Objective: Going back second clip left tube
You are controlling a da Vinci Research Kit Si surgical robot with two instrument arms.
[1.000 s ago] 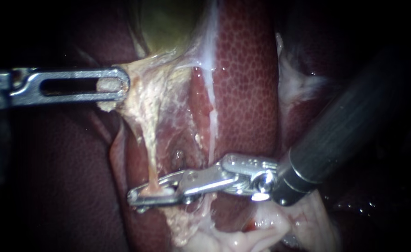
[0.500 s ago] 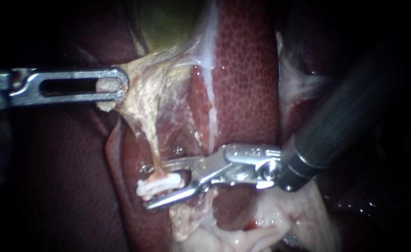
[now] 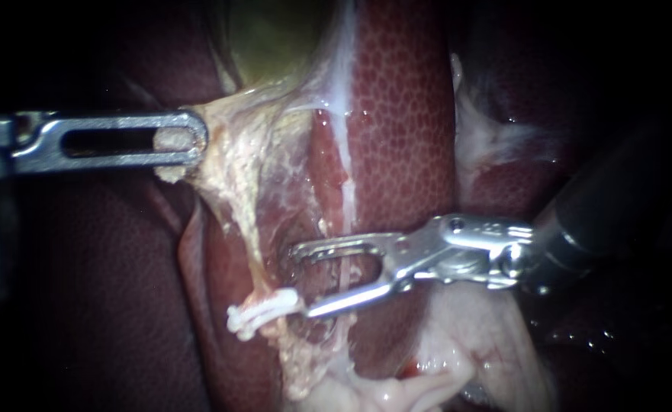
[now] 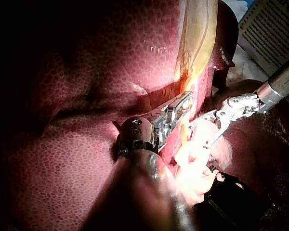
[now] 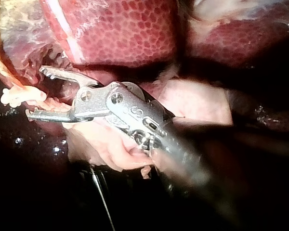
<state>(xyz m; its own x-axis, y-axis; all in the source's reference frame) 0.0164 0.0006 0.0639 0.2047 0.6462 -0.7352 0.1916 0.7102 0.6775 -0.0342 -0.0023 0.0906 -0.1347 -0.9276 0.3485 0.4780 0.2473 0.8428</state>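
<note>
White plastic clip [image 3: 263, 311] crosses the pale left tube [image 3: 246, 244], lower centre; right steel tool [image 3: 302, 281] gapes beside it, while left tool [image 3: 197, 143] clamps yellowish tissue [image 3: 229, 164] for tension.

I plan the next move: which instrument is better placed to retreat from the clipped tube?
The right instrument: open, empty, beside the clip. The left instrument grips tissue, holding it taut.

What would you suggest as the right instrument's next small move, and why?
Probably draw the right instrument straight back: its jaws are open, and the clip on the tube lies close by one tip, where a sideways move might snag it.
</note>
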